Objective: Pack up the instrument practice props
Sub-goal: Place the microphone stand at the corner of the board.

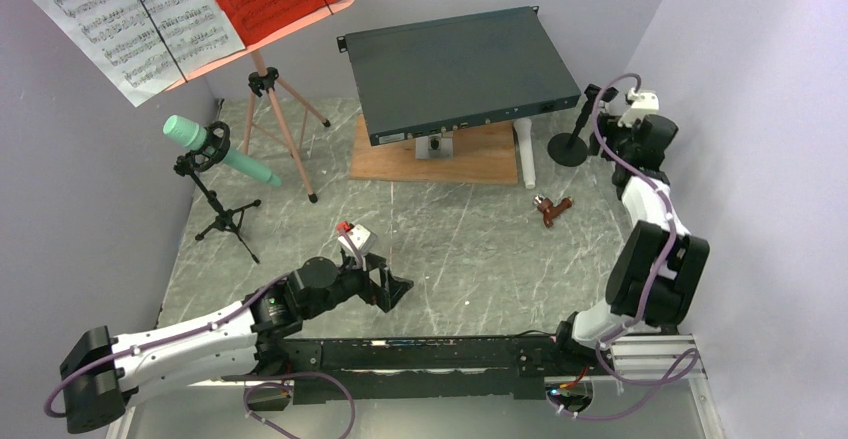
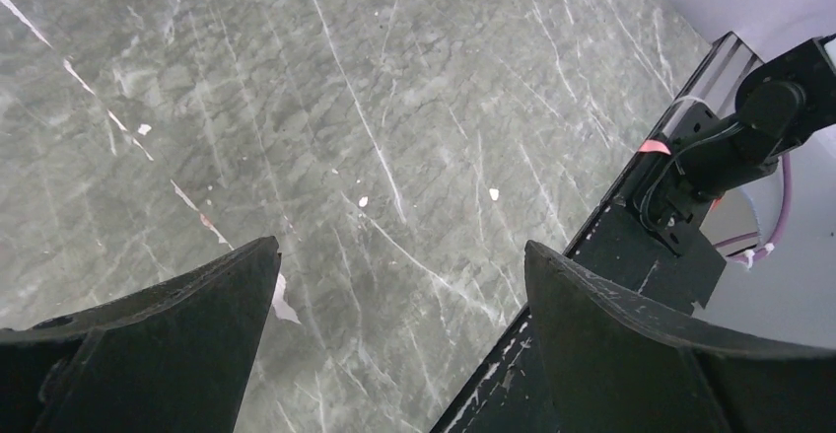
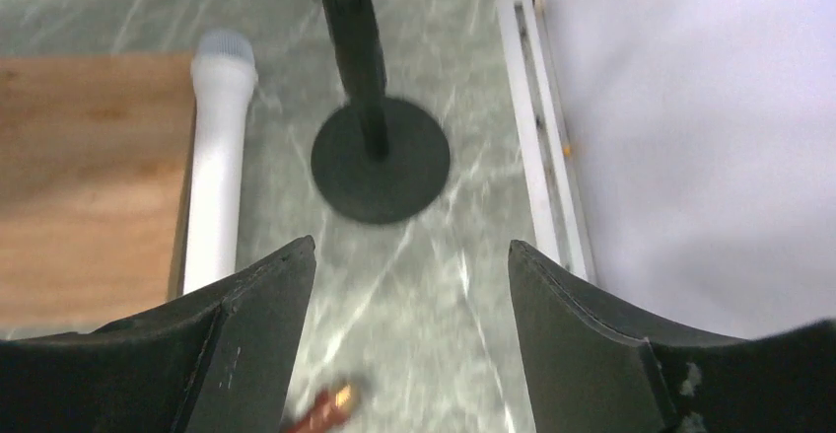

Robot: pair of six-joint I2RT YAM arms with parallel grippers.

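While my right gripper (image 3: 409,255) hangs parted and empty over the small black round-based mic stand (image 3: 380,172), that stand sits upright just right of the dark grey flat rack-mount box (image 1: 460,69). I judge the step in hand to be the retreat after a release. The next move calls for drawing both fingers clear of the thin post. My left gripper (image 2: 399,255), likewise parted and empty, rests well in front of the box.

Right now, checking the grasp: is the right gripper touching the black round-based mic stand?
Apart. Right wrist view shows bare table between the open right gripper and the mic stand.
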